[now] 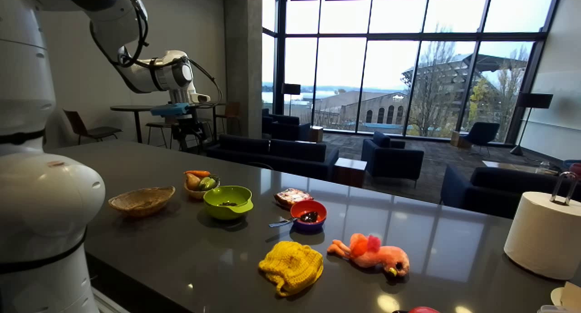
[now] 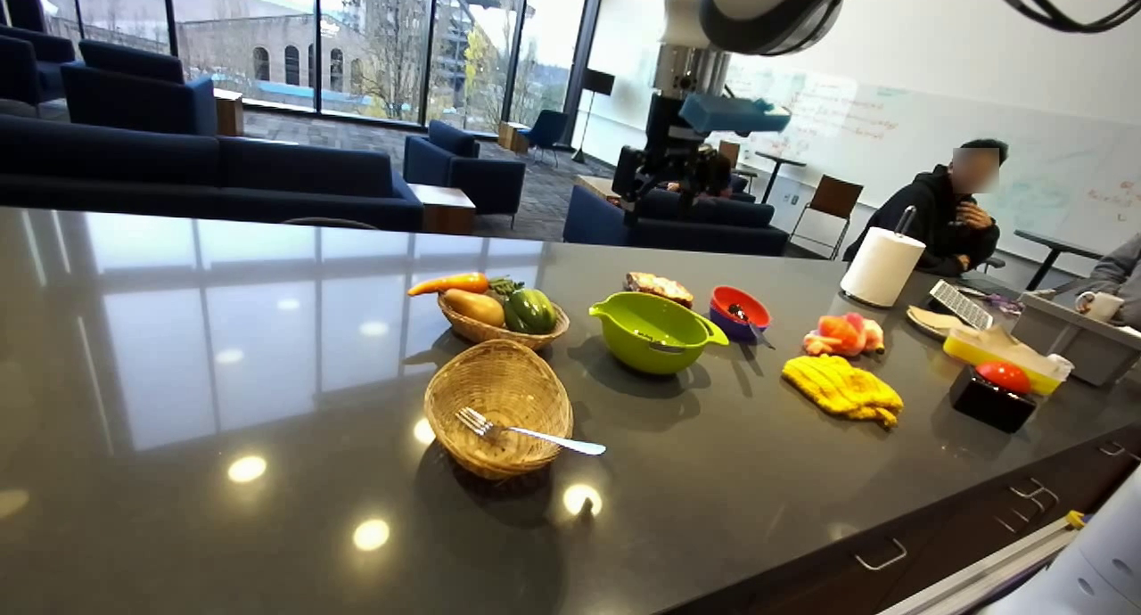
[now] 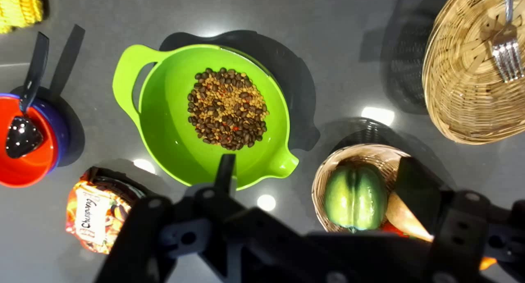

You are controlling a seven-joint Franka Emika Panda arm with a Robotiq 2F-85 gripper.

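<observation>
My gripper [image 3: 318, 158] hangs high above the counter, its fingers wide apart with nothing between them. In an exterior view the gripper [image 2: 661, 207] points down, well above everything. Below it in the wrist view sits a small basket [image 3: 320, 184] holding a green squash [image 3: 356, 197], a tan vegetable [image 3: 404, 219] and a carrot, partly hidden by a finger. A green bowl [image 3: 164, 123] with dark beans and tan grains [image 3: 229, 106] is beside it. A larger wicker basket [image 3: 447, 90] bears a fork [image 3: 506, 49], seen also as a fork [image 2: 535, 437] in an exterior view.
A red and purple bowl pair [image 2: 740, 310] with a dark spoon stands near a patterned packet [image 3: 92, 217]. Further along lie a yellow knit cloth [image 1: 292, 267], an orange plush bird [image 1: 376, 256], a paper roll [image 1: 542, 236] and a red-topped black button box [image 2: 991, 401].
</observation>
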